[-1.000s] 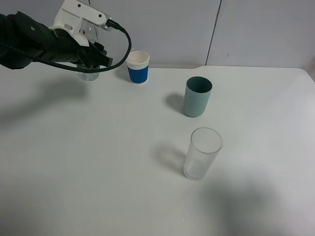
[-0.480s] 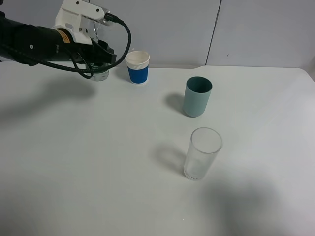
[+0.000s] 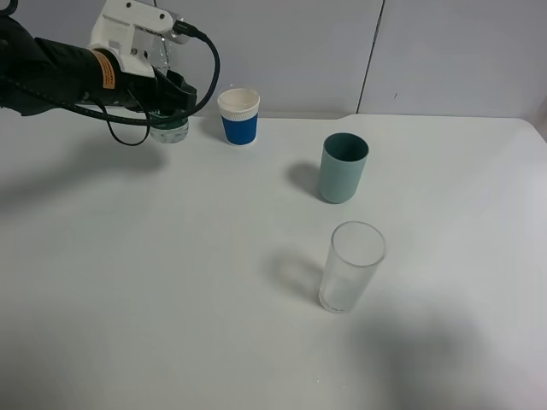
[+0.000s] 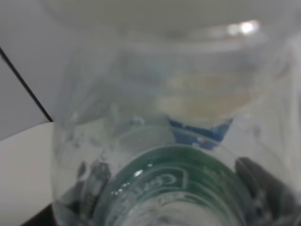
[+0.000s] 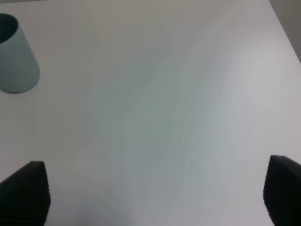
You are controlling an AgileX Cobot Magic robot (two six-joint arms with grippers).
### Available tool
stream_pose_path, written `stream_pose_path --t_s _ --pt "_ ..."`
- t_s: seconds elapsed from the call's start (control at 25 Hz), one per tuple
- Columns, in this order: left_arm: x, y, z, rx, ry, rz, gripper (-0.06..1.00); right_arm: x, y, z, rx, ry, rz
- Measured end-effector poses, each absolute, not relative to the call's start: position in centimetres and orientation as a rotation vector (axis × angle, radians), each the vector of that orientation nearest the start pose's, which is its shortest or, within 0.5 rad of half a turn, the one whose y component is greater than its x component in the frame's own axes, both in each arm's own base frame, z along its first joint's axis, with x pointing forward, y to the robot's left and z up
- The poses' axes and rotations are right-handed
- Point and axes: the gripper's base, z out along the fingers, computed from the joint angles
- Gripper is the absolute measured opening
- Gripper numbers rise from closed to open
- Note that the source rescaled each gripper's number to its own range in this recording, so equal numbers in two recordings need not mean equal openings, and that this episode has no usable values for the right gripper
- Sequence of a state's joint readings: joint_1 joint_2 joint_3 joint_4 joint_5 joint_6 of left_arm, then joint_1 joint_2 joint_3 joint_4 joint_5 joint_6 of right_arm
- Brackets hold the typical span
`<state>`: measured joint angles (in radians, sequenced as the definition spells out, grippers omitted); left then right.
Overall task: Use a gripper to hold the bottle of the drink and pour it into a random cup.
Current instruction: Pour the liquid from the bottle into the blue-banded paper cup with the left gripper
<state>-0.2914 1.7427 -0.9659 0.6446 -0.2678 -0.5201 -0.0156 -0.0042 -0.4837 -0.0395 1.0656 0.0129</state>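
My left gripper (image 3: pixel 164 98), a white blocky head on a black arm, is shut on the clear bottle (image 3: pixel 169 131) at the table's back left. The bottle is roughly upright, its base held above the table. In the left wrist view the bottle (image 4: pixel 169 188) fills the frame, with its green label band low down. The white paper cup with a blue sleeve (image 3: pixel 239 117) stands just right of the bottle, apart from it. My right gripper (image 5: pixel 153 197) is open over bare table and is out of the high view.
A teal-green plastic cup (image 3: pixel 343 167) stands at centre right and also shows in the right wrist view (image 5: pixel 14 56). A tall clear glass tumbler (image 3: pixel 351 266) stands in front of it. The white table (image 3: pixel 171 273) ends at a grey wall behind.
My left arm has shifted the held bottle a little to the right, closer to the white paper cup. The cups and tumbler have not moved.
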Motion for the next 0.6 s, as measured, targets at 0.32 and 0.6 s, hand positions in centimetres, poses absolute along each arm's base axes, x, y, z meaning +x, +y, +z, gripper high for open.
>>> stream_pose_path --t_s 0.32,0.6 --pt "35.9 -11.6 21.1 0.526 2.001 -0.289 0.07 -0.4 -0.3 27.2 0.031 2.061 -0.049" --pt "38.1 -11.6 21.4 0.506 2.066 -0.258 0.07 -0.4 -0.3 27.2 0.031 2.061 -0.049"
